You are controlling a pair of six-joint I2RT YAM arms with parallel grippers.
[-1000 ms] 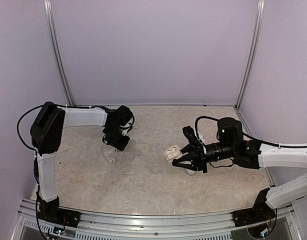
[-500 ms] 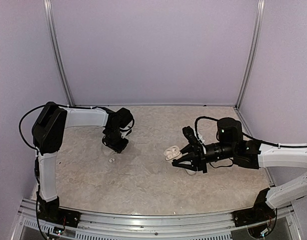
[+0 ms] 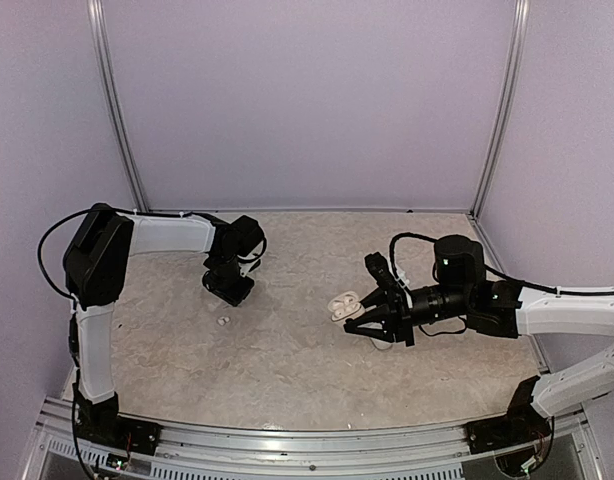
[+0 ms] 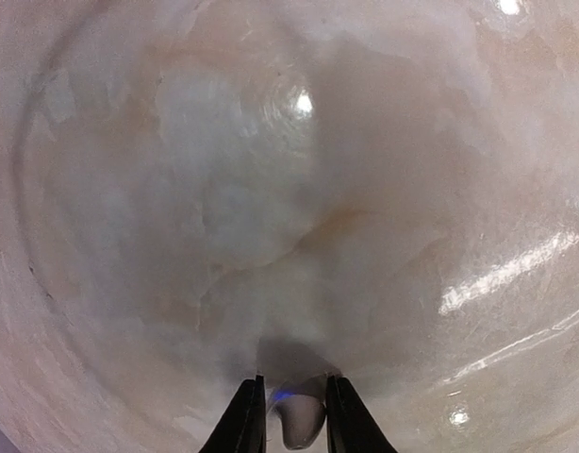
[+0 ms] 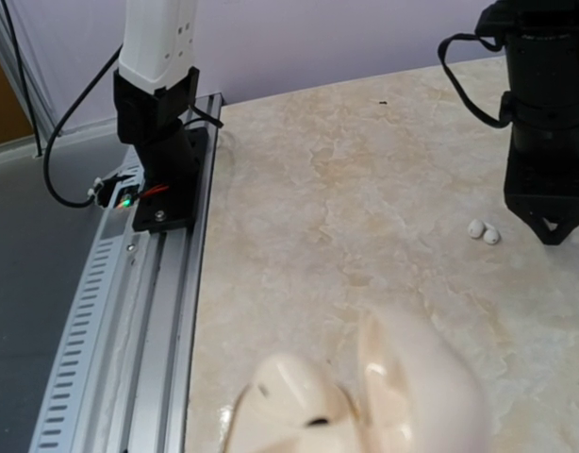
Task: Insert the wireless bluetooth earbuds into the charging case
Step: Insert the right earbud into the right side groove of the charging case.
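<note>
My left gripper point(image 4: 294, 379) is shut on one whitish earbud point(image 4: 301, 420), which sits between its dark fingers just above the marbled table. In the top view that gripper point(image 3: 230, 292) hangs at the left, with another earbud point(image 3: 223, 321) lying on the table just in front of it; the right wrist view shows that earbud point(image 5: 484, 231) too. My right gripper point(image 3: 355, 311) holds the white charging case point(image 3: 342, 303) near the middle right, lid open. The case point(image 5: 351, 401) fills the bottom of the right wrist view and hides the fingers there.
The marbled table point(image 3: 287, 360) is walled by lilac panels behind and at both sides. A metal rail point(image 5: 148, 311) with the left arm's base point(image 5: 162, 175) runs along the near edge.
The left jaws have narrowed onto an earbud and the gripper has shifted slightly left. One earbud stays on the table. The right arm and case have not moved.
</note>
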